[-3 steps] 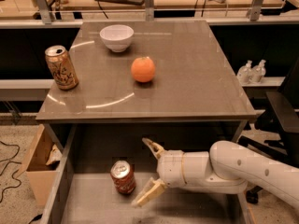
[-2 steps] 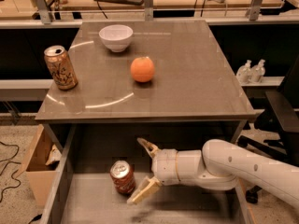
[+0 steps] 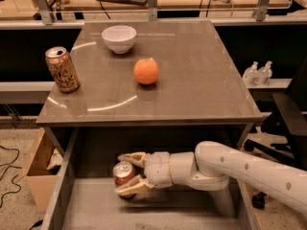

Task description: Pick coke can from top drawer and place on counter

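- The top drawer [image 3: 60,191] stands pulled out under the counter [image 3: 201,75], and the coke can [image 3: 123,172] is upright on its grey floor, left of centre.
- The gripper [image 3: 118,174] is inside the drawer, reaching in from the right. One finger is at the can's far side and the other at its near side, and they are closing but do not pinch the can yet.
- A white bowl [image 3: 119,37] sits near the far edge of the counter, left of centre; from this angle its inside looks bare.
- A cardboard box [image 3: 34,172] stands on the ground left of the drawer, with something pale poking from it that I cannot make out.
- The near finger covers the can's lower body, so only its silver top and a band of red show.
- The near end of the drawer is cut off by the picture's edge, and the white arm [image 3: 249,170] runs out of view at the lower right.
- The drawer's far end lies in shadow under the counter's edge.
- On the counter, a tan-gold can [image 3: 62,69] stands near the left edge and an orange [image 3: 146,71] near the middle, well apart from each other.
- The counter's right half and near strip hold nothing.
- The can stands near the counter's near edge, just below it.
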Action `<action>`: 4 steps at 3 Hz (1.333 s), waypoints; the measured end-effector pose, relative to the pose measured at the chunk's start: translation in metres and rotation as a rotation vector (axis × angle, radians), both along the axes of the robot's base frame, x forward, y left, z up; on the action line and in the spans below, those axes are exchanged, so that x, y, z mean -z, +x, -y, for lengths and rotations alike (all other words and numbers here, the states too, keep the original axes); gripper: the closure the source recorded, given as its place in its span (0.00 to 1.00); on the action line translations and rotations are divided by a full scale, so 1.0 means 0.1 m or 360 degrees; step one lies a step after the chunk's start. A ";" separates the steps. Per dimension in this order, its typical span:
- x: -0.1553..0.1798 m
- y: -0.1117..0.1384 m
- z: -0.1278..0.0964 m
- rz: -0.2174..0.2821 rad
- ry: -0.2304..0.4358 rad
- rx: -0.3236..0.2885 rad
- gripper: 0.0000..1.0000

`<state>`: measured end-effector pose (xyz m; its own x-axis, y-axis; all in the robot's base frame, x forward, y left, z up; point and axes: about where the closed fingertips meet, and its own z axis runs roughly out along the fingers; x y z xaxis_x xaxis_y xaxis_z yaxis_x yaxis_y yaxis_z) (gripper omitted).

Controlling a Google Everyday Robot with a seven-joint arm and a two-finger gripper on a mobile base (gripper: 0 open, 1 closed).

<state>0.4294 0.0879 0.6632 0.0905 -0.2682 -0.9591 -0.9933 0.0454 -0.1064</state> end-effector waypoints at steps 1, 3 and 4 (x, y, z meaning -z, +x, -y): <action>-0.03 -0.02 -0.13 0.0024 0.0055 -0.0077 0.71; -0.04 -0.04 -0.15 0.0023 0.0055 -0.0083 1.00; -0.20 -0.15 -0.07 0.0053 0.0035 -0.0046 1.00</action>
<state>0.4147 0.0944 0.6831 0.1296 -0.2441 -0.9610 -0.9902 0.0195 -0.1384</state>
